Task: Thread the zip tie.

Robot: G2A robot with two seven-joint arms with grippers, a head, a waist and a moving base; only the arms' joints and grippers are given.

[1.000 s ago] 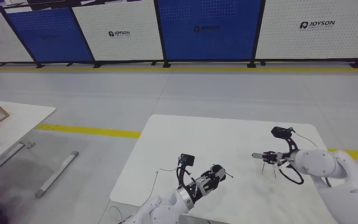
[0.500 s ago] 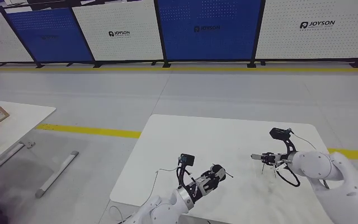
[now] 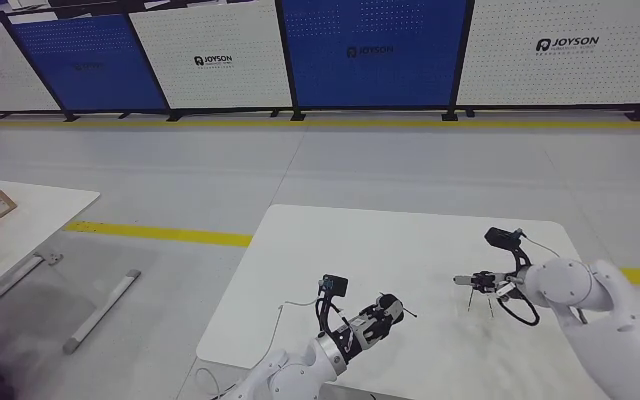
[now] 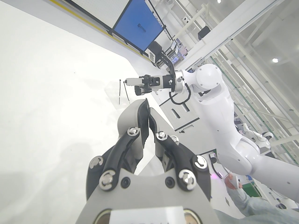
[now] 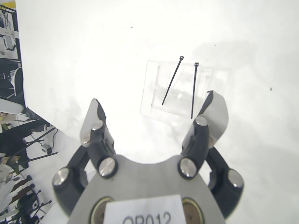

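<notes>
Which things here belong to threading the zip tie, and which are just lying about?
For the job: black zip tie, second zip tie, clear plate under them, right gripper, jaws open near them.
Just about: side table, metal bar on the floor, partition panels.

Nothing fancy back there: a grey floor [image 3: 200, 170] is crossed by yellow lines [image 3: 150, 233], with blue and white perforated panels [image 3: 400, 80] lined up along the back. A white table [image 3: 40, 215] is parked off left, and ceiling lights [image 4: 275, 60] are seen overhead.

Logos [image 3: 567, 43] mark the wall panels [image 3: 213, 30]; a lettered label [image 5: 142, 209] marks the right gripper [image 5: 153, 97].
</notes>
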